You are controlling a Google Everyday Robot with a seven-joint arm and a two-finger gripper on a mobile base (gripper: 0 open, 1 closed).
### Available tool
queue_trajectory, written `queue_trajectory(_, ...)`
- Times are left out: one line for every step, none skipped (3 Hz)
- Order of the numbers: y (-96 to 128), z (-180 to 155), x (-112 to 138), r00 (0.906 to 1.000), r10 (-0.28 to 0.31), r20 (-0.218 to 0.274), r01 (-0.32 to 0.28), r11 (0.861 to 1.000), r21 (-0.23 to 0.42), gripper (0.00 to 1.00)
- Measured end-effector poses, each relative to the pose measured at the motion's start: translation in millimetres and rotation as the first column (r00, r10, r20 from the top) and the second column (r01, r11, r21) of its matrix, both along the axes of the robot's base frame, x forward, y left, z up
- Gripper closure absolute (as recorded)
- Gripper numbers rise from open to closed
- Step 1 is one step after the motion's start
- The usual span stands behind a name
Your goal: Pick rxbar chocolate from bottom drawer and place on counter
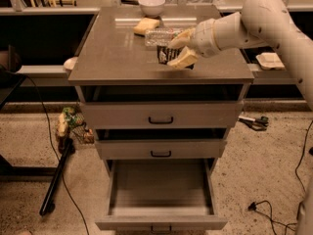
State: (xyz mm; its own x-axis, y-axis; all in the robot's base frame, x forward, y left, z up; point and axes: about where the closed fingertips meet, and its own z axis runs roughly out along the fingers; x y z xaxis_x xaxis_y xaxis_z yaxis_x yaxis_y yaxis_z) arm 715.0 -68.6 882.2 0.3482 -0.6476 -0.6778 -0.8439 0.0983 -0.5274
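My gripper [171,50] reaches in from the right over the counter [117,58] and is shut on the rxbar chocolate [163,54], a small black bar held upright between the pale fingers [182,58], just above the counter's right half. The bottom drawer [160,190] stands pulled open at the base of the cabinet, and its grey tray shows nothing in it.
On the counter's back part lie a clear plastic bottle [160,35], a yellow sponge-like block [146,25] and a white bowl [151,5]. Two shut drawers with black handles [161,120] sit above the open one. Cables and a bag lie on the floor at the left.
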Motion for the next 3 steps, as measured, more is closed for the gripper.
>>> queue_trajectory(24.1, 6.0, 20.3, 0.9995, 0.029, 0.016, -0.030, 0.998, 0.053, 1.00)
queue_trajectory(49.5, -3.1, 34.3, 0.9983, 0.058, -0.006, -0.058, 0.995, 0.083, 1.00)
queue_trajectory(71.8, -9.2, 40.8, 0.9955, 0.091, -0.027, -0.088, 0.991, 0.100, 0.82)
